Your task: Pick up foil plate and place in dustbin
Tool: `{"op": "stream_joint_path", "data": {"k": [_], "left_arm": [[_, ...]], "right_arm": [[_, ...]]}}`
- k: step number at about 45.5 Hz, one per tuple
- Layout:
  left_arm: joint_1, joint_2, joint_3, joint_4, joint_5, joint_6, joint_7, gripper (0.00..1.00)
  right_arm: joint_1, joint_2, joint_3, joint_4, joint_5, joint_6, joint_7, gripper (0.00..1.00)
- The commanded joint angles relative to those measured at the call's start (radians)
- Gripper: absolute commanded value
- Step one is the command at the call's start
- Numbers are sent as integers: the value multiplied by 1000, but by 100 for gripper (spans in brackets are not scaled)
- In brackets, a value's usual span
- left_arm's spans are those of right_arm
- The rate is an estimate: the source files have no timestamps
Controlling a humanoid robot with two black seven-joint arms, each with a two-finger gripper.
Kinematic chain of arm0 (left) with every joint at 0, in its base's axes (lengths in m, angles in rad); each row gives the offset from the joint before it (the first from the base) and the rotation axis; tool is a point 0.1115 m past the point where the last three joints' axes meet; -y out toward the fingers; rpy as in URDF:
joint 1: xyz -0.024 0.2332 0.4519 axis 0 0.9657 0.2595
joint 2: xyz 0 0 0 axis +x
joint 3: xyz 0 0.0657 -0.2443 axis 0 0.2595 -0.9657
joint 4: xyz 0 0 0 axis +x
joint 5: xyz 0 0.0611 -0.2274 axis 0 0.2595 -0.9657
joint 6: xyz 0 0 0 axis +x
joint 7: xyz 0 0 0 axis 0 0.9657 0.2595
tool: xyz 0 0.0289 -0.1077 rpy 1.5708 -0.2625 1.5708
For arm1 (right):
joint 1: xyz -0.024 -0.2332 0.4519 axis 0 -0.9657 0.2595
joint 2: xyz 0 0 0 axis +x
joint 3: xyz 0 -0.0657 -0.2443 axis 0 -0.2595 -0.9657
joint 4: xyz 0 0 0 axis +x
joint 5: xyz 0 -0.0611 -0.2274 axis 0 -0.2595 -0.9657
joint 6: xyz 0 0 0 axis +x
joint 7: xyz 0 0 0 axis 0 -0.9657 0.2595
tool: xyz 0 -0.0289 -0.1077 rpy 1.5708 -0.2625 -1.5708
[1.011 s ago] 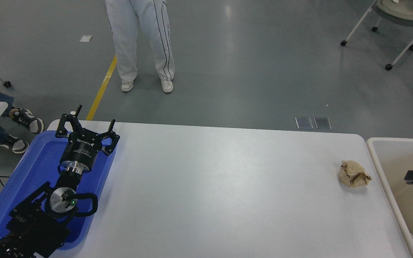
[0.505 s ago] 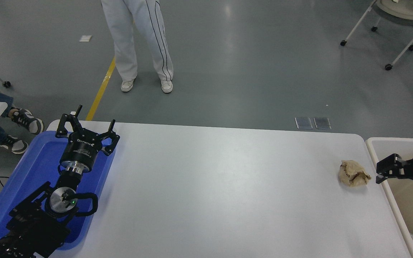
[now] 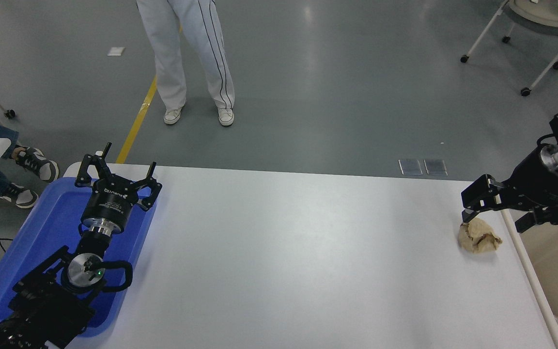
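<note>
- One white table (image 3: 279,252), with one blue tray (image 3: 61,213) at its left end and one crumpled tan paper ball (image 3: 477,236) near its right end.
- One dustbin (image 3: 535,286) stands against the table's right edge; only its off-white rim and a strip of beige inside show.
- The foil plate does not show anywhere on the table or in the visible part of the dustbin; where it lies cannot be told.
- Two black arms. The left gripper (image 3: 116,169) sits parked over the blue tray, its fingers spread apart.
- The right gripper (image 3: 494,213) comes in from the right edge, above the dustbin rim and the table's right end, its fingers spread apart and holding nothing. In the picture one fingertip overlaps the paper ball's far side; how high it is above the ball, and whether it touches, cannot be told.
- One person in white trousers (image 3: 192,53) stands on the floor beyond the table. A second person's shoes (image 3: 32,162) show at the far left. One wheeled chair (image 3: 535,29) stands at the far right.
- Half a second ago the right gripper was lower, over the dustbin; it has since risen and moved left toward the paper ball.
- The left arm, paper ball and tray have not moved.
</note>
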Motion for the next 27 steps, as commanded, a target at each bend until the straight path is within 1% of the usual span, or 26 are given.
{"op": "stream_joint_path", "data": {"k": [1, 6, 18, 21, 27], "left_arm": [[0, 0, 0, 0, 0, 0, 0, 100], [0, 0, 0, 0, 0, 0, 0, 100], [0, 0, 0, 0, 0, 0, 0, 100], [0, 0, 0, 0, 0, 0, 0, 100], [0, 0, 0, 0, 0, 0, 0, 100]], "right_arm": [[123, 28, -2, 32, 1, 5, 0, 100], [144, 57, -2, 32, 2, 5, 0, 100], [273, 79, 0, 34, 4, 5, 0, 100], [279, 103, 3, 34, 2, 5, 0, 100], [275, 116, 10, 58, -2, 5, 0, 100]]}}
